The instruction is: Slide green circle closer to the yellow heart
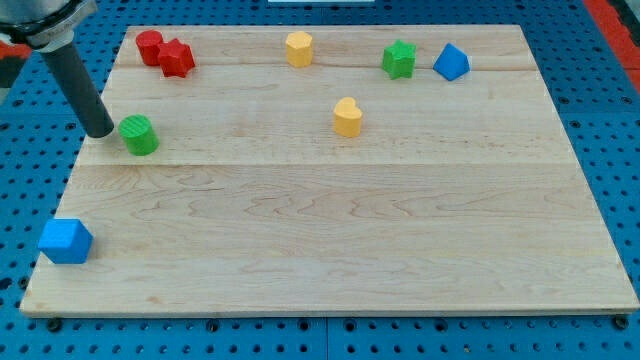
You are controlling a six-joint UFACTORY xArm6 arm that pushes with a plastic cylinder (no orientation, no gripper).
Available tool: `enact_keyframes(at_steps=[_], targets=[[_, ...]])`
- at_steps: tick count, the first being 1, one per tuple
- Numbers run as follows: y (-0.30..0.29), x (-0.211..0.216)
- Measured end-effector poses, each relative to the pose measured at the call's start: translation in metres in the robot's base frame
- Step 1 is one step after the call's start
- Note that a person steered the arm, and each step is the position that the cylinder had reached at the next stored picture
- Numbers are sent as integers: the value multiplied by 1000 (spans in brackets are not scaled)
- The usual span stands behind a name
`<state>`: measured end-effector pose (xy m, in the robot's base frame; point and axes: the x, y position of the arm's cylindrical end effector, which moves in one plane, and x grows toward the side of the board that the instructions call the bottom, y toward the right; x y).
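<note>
The green circle (139,134) lies on the wooden board (330,240) at the view's left. The yellow heart (347,117) lies near the board's middle, well to the right of the green circle. My tip (101,131) rests on the board just left of the green circle, close to it or touching it; I cannot tell which. The dark rod rises from the tip toward the view's top left.
A red circle (149,46) and a red star (177,58) sit together at the top left. A yellow hexagon (298,48) lies at top centre. A green star (399,59) and a blue block (451,62) lie at top right. A blue cube (66,241) sits at the board's lower left edge.
</note>
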<state>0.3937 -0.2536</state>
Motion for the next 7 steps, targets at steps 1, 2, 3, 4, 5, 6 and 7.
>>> enact_keyframes(at_steps=[1, 2, 3, 4, 5, 6, 7], targets=[[79, 1], [42, 18], [42, 34], [90, 15], [166, 2], [185, 1], [138, 4]])
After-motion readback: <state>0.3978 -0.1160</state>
